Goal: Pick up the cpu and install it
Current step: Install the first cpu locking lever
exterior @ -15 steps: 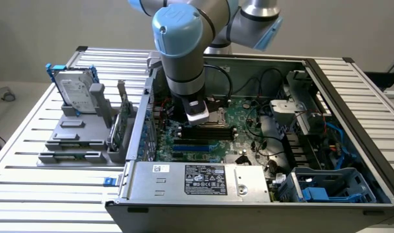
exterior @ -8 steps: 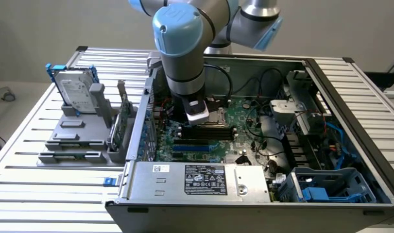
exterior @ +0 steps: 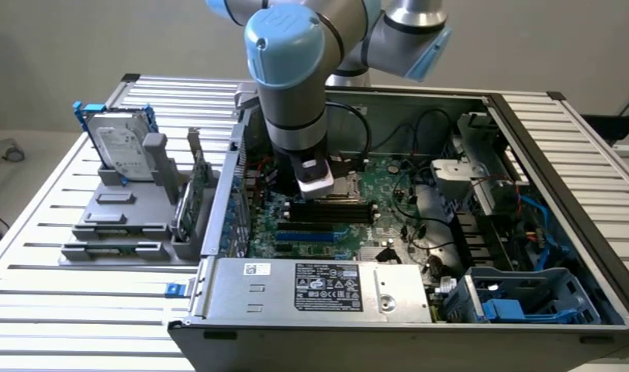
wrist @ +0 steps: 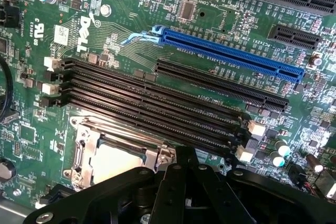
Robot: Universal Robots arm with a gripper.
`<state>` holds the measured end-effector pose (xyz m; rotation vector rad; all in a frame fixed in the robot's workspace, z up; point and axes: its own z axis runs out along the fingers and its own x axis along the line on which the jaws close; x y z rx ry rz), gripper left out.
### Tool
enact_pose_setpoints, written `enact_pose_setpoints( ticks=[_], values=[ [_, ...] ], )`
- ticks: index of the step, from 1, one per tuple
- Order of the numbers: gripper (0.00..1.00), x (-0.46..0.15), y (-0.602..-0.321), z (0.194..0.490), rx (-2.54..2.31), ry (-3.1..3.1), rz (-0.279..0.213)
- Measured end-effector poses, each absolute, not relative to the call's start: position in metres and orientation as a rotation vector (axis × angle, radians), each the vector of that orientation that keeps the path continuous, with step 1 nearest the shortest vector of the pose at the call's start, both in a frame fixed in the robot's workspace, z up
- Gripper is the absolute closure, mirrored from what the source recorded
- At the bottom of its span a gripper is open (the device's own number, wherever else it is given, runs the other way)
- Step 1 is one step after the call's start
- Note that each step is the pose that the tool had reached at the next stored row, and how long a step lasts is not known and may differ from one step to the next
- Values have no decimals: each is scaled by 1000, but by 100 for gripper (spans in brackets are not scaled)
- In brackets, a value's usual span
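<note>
Silvery cpu point(wrist: 113, 162) sits in the socket beside the black memory slots point(wrist: 152, 109), its near edge hidden by the tool point(wrist: 181, 182), which hangs closed, gripping nothing; arm point(exterior: 292, 85) blocks the socket in the exterior view.

Pale, matt silvery metal cpu point(wrist: 116, 162) sits in a shiny steel socket frame point(wrist: 84, 150) on the glossy green circuit board point(wrist: 131, 19); black plastic slots point(wrist: 157, 106) alongside.
</note>
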<state>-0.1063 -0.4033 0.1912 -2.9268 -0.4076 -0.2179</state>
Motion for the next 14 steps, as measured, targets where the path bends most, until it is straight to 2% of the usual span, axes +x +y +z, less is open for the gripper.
enact_pose_setpoints(
  ticks=[14],
  values=[
    [89,-106,-399,209,-2946,-411,-206]
  ],
)
